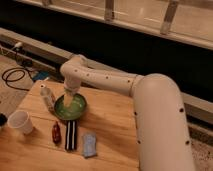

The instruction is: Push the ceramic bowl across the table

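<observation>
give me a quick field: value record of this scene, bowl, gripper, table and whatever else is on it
ceramic bowl: green, round, left-centre of the table
gripper: over the bowl's near-left part, well above its rim
table: light wood planks
white cup: near the left edge, apart from the bowl
bottle: pale, upright, just left of the bowl
red item: small, in front of the bowl
dark flat item: beside the red one
blue item: right of it

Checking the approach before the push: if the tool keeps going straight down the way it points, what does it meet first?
Probably the inside of the green bowl; the tool hangs well above it, though depth is unclear.
</observation>
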Controlling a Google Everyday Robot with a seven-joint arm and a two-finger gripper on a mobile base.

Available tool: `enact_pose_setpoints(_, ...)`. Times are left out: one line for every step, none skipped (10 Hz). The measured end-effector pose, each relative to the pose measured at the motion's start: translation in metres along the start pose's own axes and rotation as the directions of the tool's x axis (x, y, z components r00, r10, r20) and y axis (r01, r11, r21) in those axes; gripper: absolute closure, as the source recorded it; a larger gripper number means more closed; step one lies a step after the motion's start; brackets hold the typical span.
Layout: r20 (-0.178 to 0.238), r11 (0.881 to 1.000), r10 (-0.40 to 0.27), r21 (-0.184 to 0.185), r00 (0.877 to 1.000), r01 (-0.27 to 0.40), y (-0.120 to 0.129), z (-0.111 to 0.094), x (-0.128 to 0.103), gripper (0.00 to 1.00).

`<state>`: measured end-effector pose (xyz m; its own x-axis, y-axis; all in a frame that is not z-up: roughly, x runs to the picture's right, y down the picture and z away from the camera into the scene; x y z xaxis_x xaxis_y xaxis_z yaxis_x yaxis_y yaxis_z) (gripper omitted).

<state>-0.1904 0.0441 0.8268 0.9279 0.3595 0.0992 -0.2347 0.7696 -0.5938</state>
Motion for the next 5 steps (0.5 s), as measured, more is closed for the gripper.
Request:
enact_pose_setpoints(-0.004, 0.999, 0.041, 0.021, 0.999, -0.040, -0.004, -0.008, 0.020, 0.30)
enact_pose_setpoints(-0.004, 0.996, 0.083, 0.036, 0.997, -0.083, -0.005, -0.016, 0.042, 0.30)
enact_pose_setpoints(-0.005, 0.992, 0.115, 0.048, 0.993, -0.114, -0.006, -0.022, 0.060, 0.30)
enact_pose_setpoints(-0.004, 0.990, 0.134, 0.054, 0.991, -0.134, -0.005, -0.025, 0.070, 0.30)
enact_pose_setpoints(-0.003, 0.990, 0.134, 0.054, 0.991, -0.134, -0.005, -0.025, 0.071, 0.30)
